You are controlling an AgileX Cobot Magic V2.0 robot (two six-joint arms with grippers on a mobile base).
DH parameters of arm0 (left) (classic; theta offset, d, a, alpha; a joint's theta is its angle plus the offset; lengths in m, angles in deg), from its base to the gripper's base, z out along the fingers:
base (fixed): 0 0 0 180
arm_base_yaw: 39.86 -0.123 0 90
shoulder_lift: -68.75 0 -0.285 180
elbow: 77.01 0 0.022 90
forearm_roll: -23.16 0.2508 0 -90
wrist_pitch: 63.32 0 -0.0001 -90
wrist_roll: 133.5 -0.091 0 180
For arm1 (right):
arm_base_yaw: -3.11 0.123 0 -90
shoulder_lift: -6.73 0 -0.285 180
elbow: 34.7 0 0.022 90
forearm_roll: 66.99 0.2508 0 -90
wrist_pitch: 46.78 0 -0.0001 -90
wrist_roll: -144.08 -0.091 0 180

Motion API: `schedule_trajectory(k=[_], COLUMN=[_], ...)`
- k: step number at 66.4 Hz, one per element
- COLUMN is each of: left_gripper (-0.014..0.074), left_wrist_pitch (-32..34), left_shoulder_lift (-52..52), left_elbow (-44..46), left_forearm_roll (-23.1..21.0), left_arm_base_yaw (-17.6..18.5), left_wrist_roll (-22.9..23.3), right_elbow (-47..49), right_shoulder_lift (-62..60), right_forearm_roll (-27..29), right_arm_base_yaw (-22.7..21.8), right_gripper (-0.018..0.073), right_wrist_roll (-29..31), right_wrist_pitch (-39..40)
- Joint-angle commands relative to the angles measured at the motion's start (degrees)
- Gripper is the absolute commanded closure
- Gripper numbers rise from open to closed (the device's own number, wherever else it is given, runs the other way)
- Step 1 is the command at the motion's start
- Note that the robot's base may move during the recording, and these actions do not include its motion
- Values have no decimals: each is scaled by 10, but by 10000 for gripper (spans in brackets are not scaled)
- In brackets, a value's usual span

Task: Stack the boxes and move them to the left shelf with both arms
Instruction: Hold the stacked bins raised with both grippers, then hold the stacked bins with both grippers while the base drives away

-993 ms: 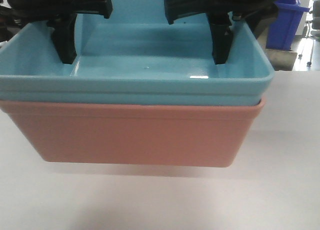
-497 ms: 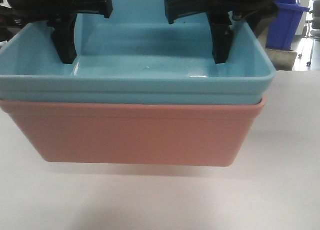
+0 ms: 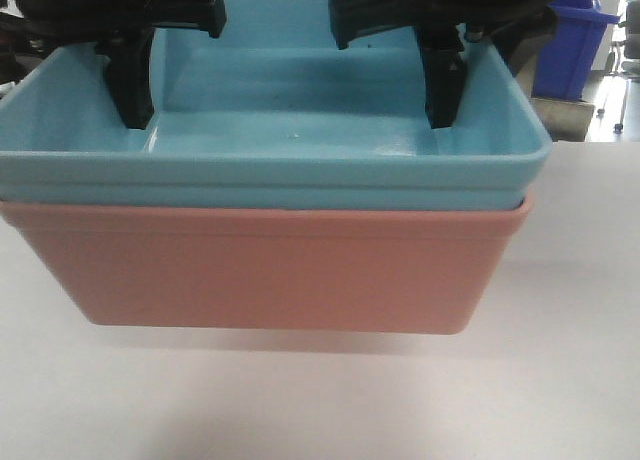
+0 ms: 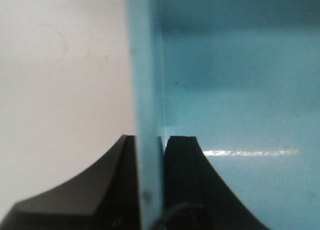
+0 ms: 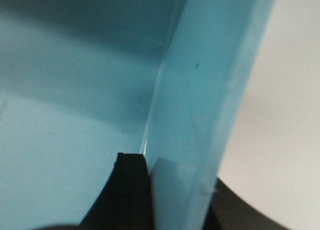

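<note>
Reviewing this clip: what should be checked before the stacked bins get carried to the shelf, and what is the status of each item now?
1. Blue bin nested squarely in pink bin: ok.
2. Left gripper clamped on blue bin's wall: ok.
3. Right gripper clamped on blue bin's wall: ok.
4. Pink bin gripped too: cannot tell; only blue plastic shows in the grips.
5. Path to shelf clear: cannot tell; shelf not in view.
</note>
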Motion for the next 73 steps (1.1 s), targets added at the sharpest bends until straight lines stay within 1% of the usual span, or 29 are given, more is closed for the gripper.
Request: schedule_trajectory(k=[1, 73], left_gripper=[603, 603], left_wrist_pitch=[126, 125], left_shoulder_lift=[-23, -23], left_elbow=[27, 27], left_forearm_roll=[-59, -59], left_arm_base_yaw=[27, 27], left_wrist_roll=[2, 2], right_elbow=[28, 28], right_shoulder_lift=[-27, -27], right_forearm_roll=[23, 23], right_arm_base_yaw=[18, 18], right_gripper=[503, 503], right_wrist_roll=[5, 5], right_wrist_pitch=[141, 141])
